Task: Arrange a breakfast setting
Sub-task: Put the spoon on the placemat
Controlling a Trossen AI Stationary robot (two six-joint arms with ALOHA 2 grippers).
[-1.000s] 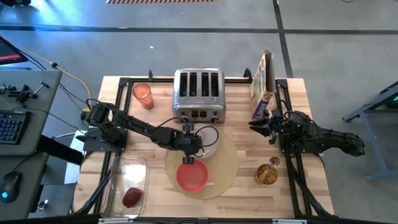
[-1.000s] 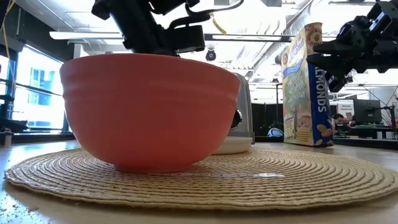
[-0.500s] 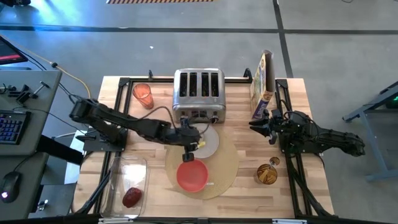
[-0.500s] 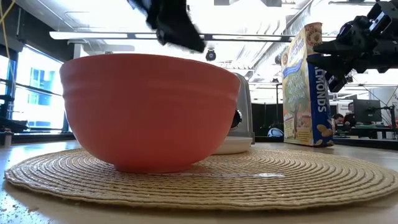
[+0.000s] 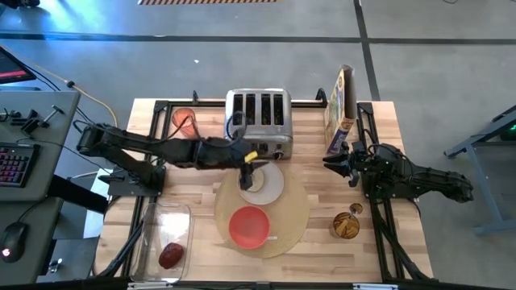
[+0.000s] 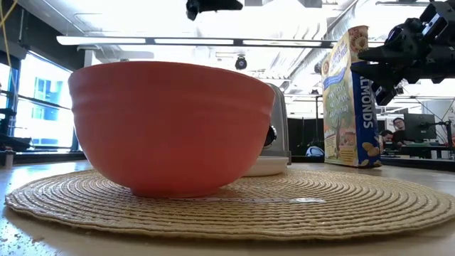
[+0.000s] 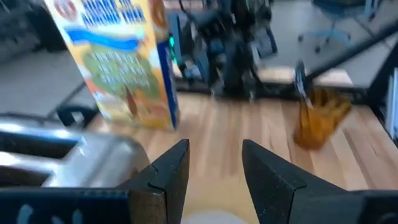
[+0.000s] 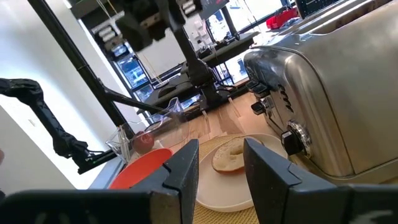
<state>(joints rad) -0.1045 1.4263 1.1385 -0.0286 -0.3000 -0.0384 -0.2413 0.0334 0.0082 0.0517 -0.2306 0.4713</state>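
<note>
Wooden table's crowded: left gripper (image 5: 249, 179), fingers apart and empty, could bump the bagel half (image 8: 229, 153) off the white plate (image 5: 272, 187); right gripper (image 5: 337, 160) idles open.

bagel half (image 8: 229, 154) on white plate (image 8: 217, 186) | toaster (image 8: 323, 99) beside

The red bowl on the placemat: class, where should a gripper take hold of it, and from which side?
Grip the red bowl by its rim, coming straight down from above. It stands upright and open on the placemat, and its round wall looks too wide to span, so one finger inside and one outside seems best.
</note>
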